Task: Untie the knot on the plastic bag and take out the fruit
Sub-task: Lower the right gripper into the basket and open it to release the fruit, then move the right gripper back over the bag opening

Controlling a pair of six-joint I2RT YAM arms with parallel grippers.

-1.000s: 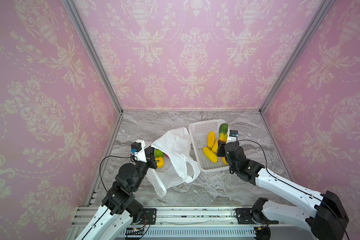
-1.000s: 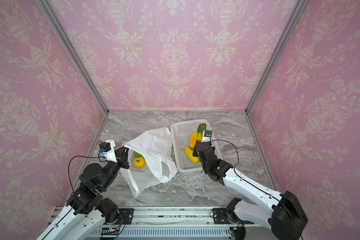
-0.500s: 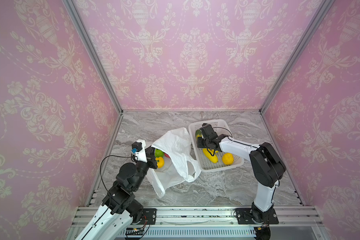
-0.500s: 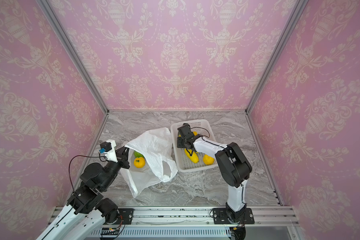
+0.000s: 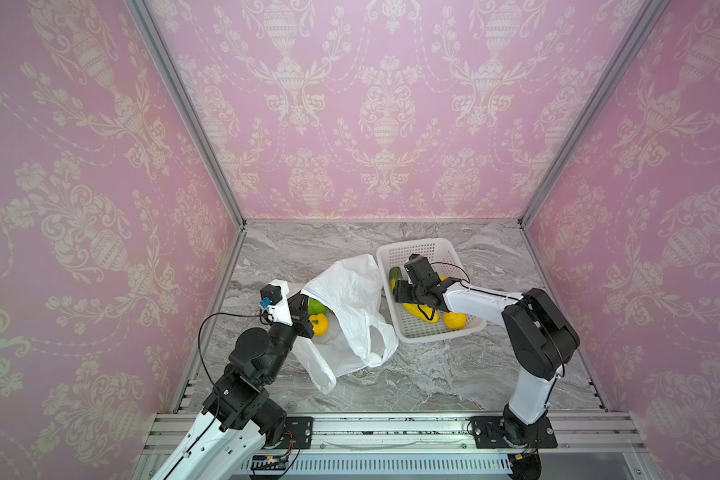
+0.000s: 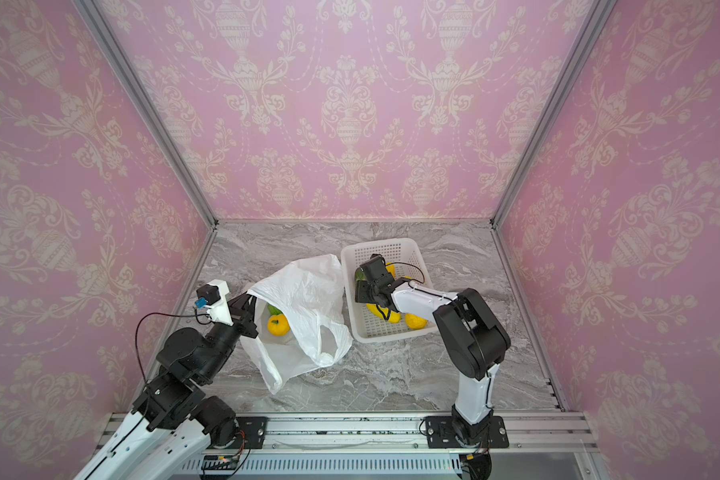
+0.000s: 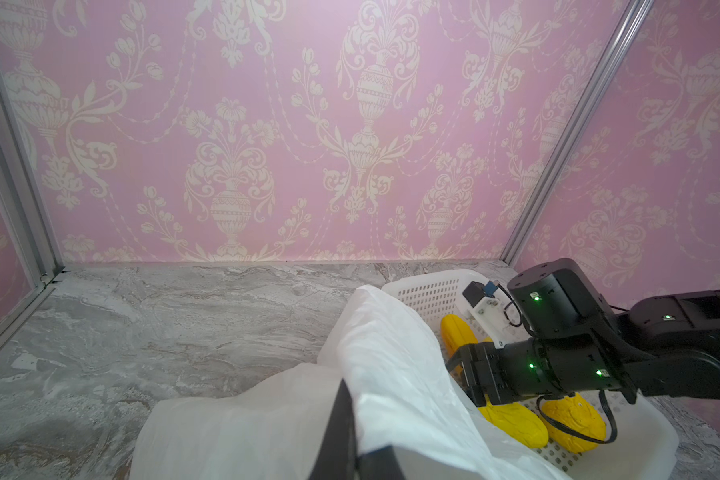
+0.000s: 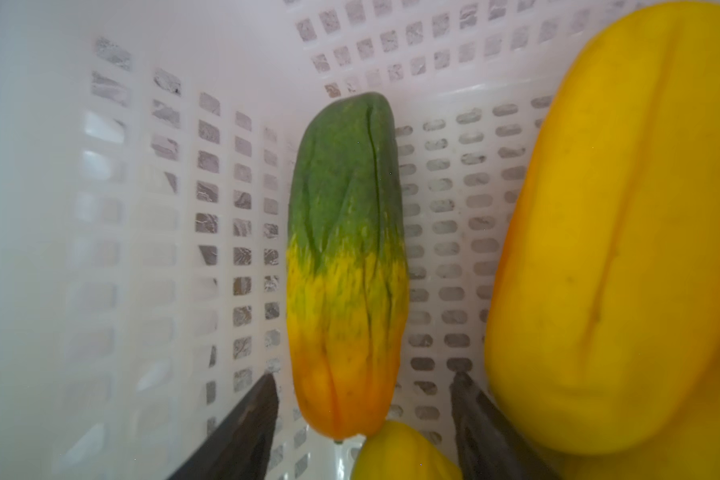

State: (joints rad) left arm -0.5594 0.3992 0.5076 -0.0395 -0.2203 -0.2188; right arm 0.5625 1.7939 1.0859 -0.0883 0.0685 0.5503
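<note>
The white plastic bag (image 5: 350, 299) (image 6: 308, 299) lies open on the marble floor. My left gripper (image 5: 299, 297) (image 7: 352, 419) is shut on the rim of its mouth, holding it up. Inside show a green fruit (image 5: 316, 306) and a round yellow one (image 5: 319, 324). My right gripper (image 5: 398, 291) (image 8: 362, 377) is down in the white basket (image 5: 425, 249), open. The green-to-orange fruit (image 8: 346, 249) lies free on the basket floor between and ahead of its fingers. The knot is not in view; a loop handle (image 5: 366, 345) hangs loose.
In the basket (image 6: 387, 245) lie more yellow fruit: a long one (image 5: 420, 311), a round one (image 5: 454, 320) and a big one (image 8: 620, 249) beside my right finger. Pink walls with metal corner posts close in the floor. A metal rail runs along the front.
My right arm has swung into the basket with the green-to-orange fruit, and its jaws have opened, letting the fruit go. The left gripper has held still on the bag.
</note>
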